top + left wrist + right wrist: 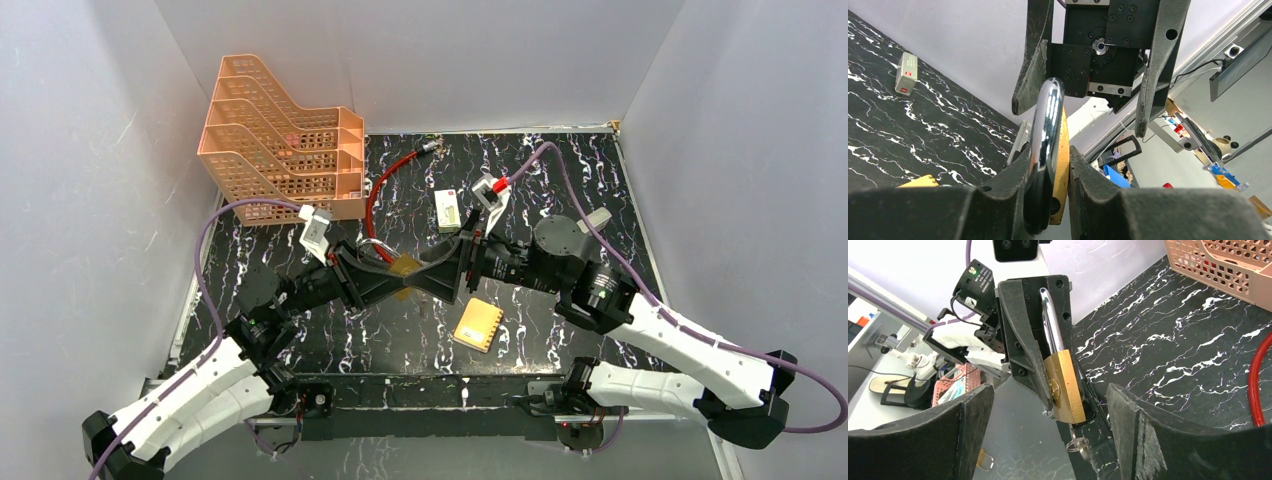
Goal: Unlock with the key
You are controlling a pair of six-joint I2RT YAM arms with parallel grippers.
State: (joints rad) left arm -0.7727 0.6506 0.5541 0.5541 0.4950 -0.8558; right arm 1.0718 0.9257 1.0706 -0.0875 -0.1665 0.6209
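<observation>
Right gripper (1048, 395) is held wide, empty, before the padlock (1064, 385) clamped in the left gripper (1048, 170). Key (1076, 441) is spotted low centre, under the brass body: tiny, stiff, likely slippery; best pinched across its flat head.

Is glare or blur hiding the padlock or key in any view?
Right wrist: padlock sharp, glare streak on its shackle, key beneath it small and shadowed. Left wrist: strong glare on the shackle, near fingers out of focus. Top external: even light, padlock small, partly covered.
</observation>
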